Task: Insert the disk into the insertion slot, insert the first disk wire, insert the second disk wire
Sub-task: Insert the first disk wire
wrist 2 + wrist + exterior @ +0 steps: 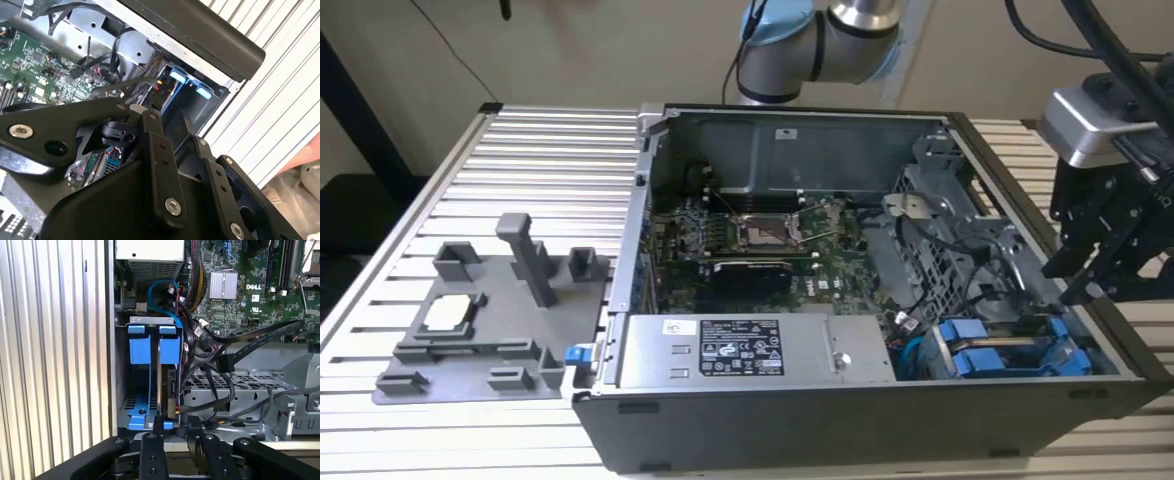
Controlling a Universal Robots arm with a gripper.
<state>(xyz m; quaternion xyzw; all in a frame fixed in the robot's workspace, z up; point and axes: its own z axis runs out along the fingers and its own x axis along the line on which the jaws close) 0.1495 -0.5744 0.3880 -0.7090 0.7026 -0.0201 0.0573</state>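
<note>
The disk [169,390] stands edge-on in the insertion slot [121,390], a grey metal cage in the case corner. A blue carrier frames it, with two blue tabs [169,349] toward the motherboard side. My gripper [175,426] hangs just outside the case wall, in line with the disk's end, open, with nothing between its fingers [153,440]. In the exterior view the gripper [1083,285] is at the case's right side, above the cage [923,352]. Loose black wires with a black plug [226,360] lie beside the cage, not touching the gripper.
The open computer case holds a green motherboard [761,240] and a grey labelled power-supply box [740,350]. A thin blue cable [160,290] loops by the cage. A grey plastic fixture [480,320] lies on the slatted metal table [520,170] at the exterior view's left.
</note>
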